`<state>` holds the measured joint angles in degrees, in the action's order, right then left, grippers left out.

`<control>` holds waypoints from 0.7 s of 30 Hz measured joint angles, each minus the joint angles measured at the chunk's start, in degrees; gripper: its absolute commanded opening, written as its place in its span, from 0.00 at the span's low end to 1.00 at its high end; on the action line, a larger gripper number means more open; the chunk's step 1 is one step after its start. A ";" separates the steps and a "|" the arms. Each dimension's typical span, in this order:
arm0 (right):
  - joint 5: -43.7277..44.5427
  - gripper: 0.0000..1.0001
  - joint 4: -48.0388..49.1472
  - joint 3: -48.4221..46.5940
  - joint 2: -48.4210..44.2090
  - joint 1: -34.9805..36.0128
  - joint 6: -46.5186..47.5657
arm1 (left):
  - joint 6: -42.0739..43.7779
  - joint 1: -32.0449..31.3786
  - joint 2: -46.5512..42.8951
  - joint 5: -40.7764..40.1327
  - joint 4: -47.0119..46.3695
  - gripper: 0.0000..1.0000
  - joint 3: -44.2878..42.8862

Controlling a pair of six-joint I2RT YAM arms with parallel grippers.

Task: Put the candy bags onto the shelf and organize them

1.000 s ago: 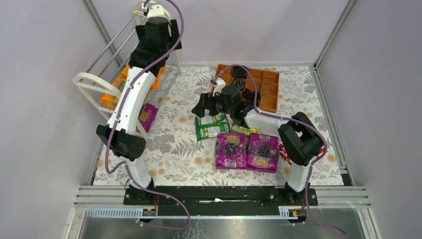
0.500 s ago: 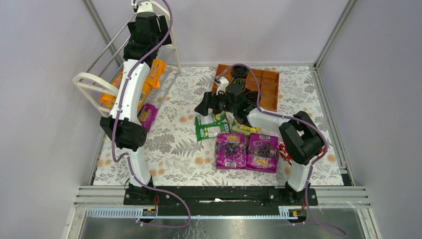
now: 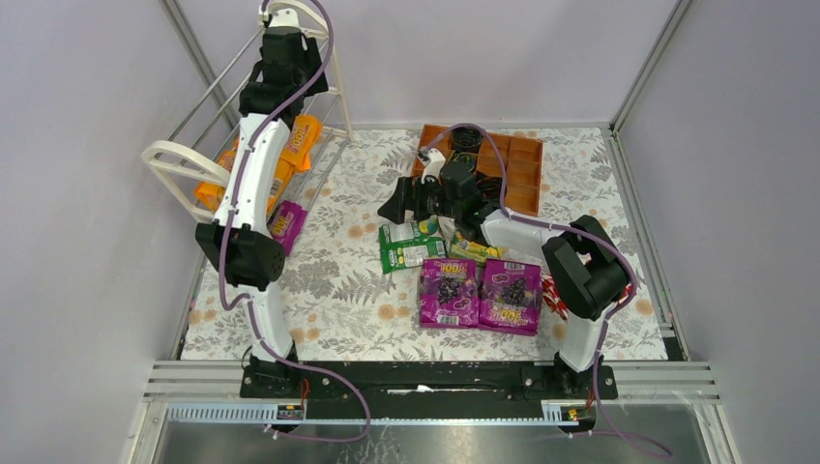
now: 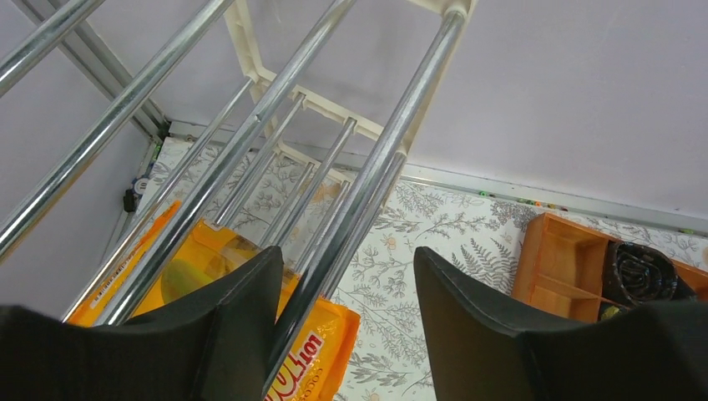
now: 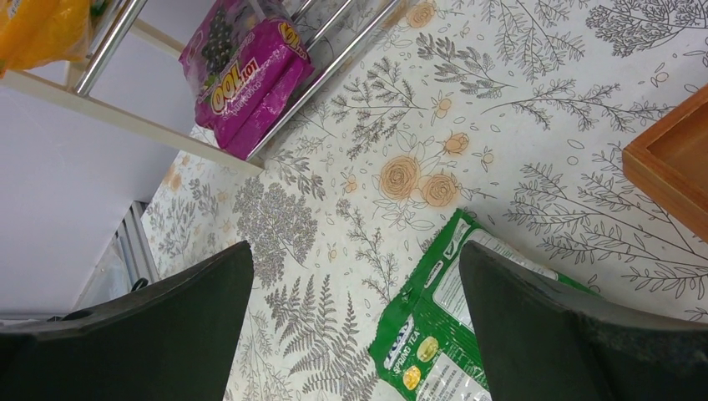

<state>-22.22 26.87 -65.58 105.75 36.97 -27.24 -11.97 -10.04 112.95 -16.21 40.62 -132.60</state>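
The cream-white shelf (image 3: 184, 159) stands at the back left. Orange candy bags (image 3: 298, 143) lie on its middle tier and a purple bag (image 3: 283, 225) on its bottom tier. My left gripper (image 3: 280, 24) is open and empty above the shelf's top rods (image 4: 367, 188); an orange bag (image 4: 313, 351) shows below. Two purple bags (image 3: 481, 293) and a green bag (image 3: 411, 246) lie on the table. My right gripper (image 3: 396, 205) is open and empty, low above the green bag's far-left edge (image 5: 434, 334).
An orange-brown wooden tray (image 3: 512, 169) with black coils sits at the back centre. A red-and-white package (image 3: 551, 295) lies beside the right arm. A second green pouch (image 3: 474, 253) peeks out above the purple bags. Grey walls enclose the floral table.
My left gripper has moved sideways and slightly down above the shelf top; the orange bag is still on the middle tier. The right gripper has barely shifted.
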 measured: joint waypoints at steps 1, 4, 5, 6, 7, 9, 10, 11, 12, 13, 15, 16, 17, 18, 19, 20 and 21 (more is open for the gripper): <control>-0.02 1.00 0.11 0.00 0.02 0.00 -0.07 | 0.11 0.11 -0.02 0.22 -0.02 0.57 0.13; -0.22 1.00 0.61 0.00 0.07 -0.07 -0.26 | 0.46 0.37 -0.55 0.68 -0.24 0.55 0.98; -0.39 1.00 0.74 0.00 0.07 -0.09 -0.33 | 0.55 0.46 -0.81 0.98 -0.22 0.54 1.27; -0.50 1.00 0.85 0.00 0.09 -0.13 -0.44 | 0.52 0.52 -1.09 1.22 -0.28 0.54 1.62; -0.74 1.00 0.87 0.00 0.11 -0.15 -0.52 | 0.52 0.57 -1.42 1.60 -0.33 0.54 2.05; -1.07 1.00 0.87 0.00 0.20 -0.24 -0.72 | 0.50 0.59 -2.25 2.56 -0.68 0.54 3.19; -1.09 1.00 0.87 0.00 0.24 -0.26 -0.85 | 0.37 0.57 -2.71 3.23 -0.81 0.53 3.80; -1.16 1.00 0.87 0.00 0.28 -0.28 -0.90 | 0.28 0.57 -3.08 3.98 -0.74 0.53 4.17; -1.29 1.00 0.87 0.00 0.31 -0.28 -1.01 | 0.11 0.55 -3.43 4.83 -0.52 0.52 4.48; -1.33 1.00 0.87 0.00 0.35 -0.28 -1.07 | -0.07 0.55 -3.74 5.73 -0.24 0.52 4.61; -1.40 1.00 0.87 0.00 0.37 -0.28 -1.18 | -0.55 0.57 -4.26 7.67 0.24 0.52 4.90; -1.40 1.00 0.90 0.00 0.39 -0.28 -1.27 | -0.76 0.57 -4.57 8.70 0.33 0.52 5.18; -1.42 1.00 0.92 0.00 0.39 -0.28 -1.36 | -1.03 0.57 -5.03 9.64 0.37 0.52 5.73; -1.42 1.00 0.98 0.00 0.39 -0.28 -1.55 | -1.38 0.55 -5.62 10.69 0.37 0.52 6.40; -1.44 1.00 1.14 0.00 0.42 -0.28 -1.86 | -1.68 0.55 -6.32 11.80 0.42 0.52 7.19; -1.49 1.00 1.44 0.00 0.50 -0.28 -2.23 | -1.95 0.55 -6.99 12.66 0.44 0.52 7.96; -1.53 1.00 2.27 0.00 0.79 -0.28 -3.06 | -2.23 0.55 -7.91 13.70 0.44 0.52 9.03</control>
<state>-23.75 29.15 -65.58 106.54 36.69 -30.30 -14.20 -9.50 105.03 -2.50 41.06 -123.57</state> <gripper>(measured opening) 0.995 0.525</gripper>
